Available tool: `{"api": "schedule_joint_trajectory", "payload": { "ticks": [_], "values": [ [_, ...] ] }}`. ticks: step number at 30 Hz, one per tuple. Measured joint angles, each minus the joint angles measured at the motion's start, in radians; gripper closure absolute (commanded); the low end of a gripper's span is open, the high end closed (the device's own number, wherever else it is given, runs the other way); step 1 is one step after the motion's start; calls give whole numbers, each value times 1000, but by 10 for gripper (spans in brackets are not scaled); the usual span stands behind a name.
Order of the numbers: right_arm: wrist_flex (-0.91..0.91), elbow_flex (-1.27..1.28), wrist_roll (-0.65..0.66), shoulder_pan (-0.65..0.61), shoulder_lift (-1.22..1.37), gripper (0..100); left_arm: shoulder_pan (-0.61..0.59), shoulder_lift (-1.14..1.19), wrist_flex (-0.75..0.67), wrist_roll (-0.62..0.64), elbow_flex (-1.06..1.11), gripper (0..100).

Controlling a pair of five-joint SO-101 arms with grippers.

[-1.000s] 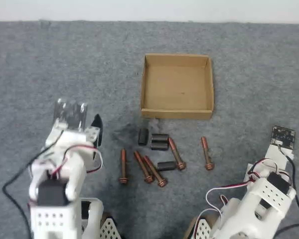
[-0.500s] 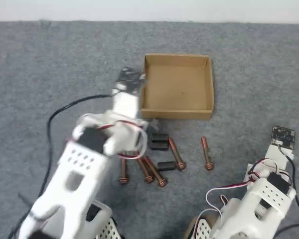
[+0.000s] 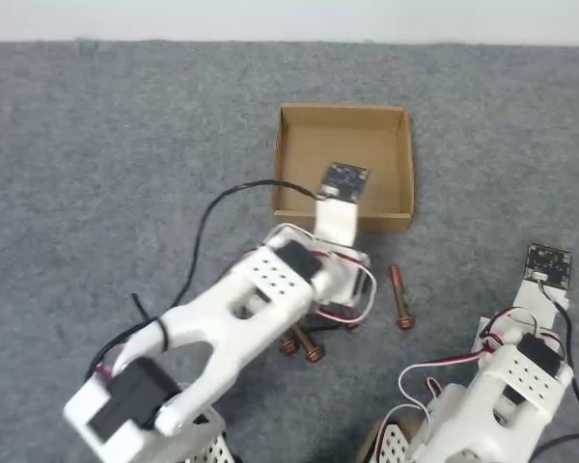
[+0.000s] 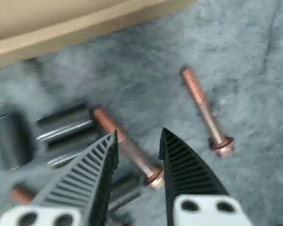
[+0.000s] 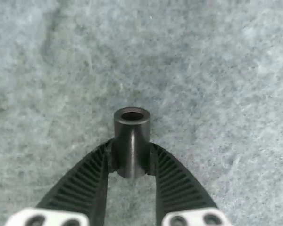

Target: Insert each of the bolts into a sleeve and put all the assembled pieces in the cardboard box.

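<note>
My left gripper [image 4: 139, 136] is open, low over the pile, with one copper bolt [image 4: 127, 148] lying on the carpet between its fingertips. Another bolt [image 4: 205, 110] lies apart to the side. Black sleeves [image 4: 66, 123] rest beside the first bolt. In the high view my left arm [image 3: 270, 289] stretches across the pile and hides most of it; one bolt [image 3: 398, 297] and the heads of others [image 3: 304, 342] show. The cardboard box [image 3: 343, 220] stands just beyond, with nothing inside. My right gripper [image 5: 132, 157] is shut on a black sleeve [image 5: 132, 136], held with its bore facing up toward the wrist camera.
Grey carpet covers the table. The right arm [image 3: 507, 381] sits at the near right corner, away from the pile. The box wall [image 4: 85, 26] runs close behind the sleeves. A black cable [image 3: 207, 217] trails from the left arm.
The left arm has swung from the left side of the table rightward and now reaches over the bolts and sleeves. The right arm has stayed put.
</note>
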Motion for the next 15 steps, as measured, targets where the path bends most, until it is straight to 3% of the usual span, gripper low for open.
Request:
{"api": "schedule_joint_trajectory", "payload": {
  "ticks": [9,15],
  "values": [
    [0,12,0,-15,0,992,123,189,-46,94,-144,803],
    [-5,12,0,-20,0,992,110,396,-48,100,-313,790]
  ]
}}
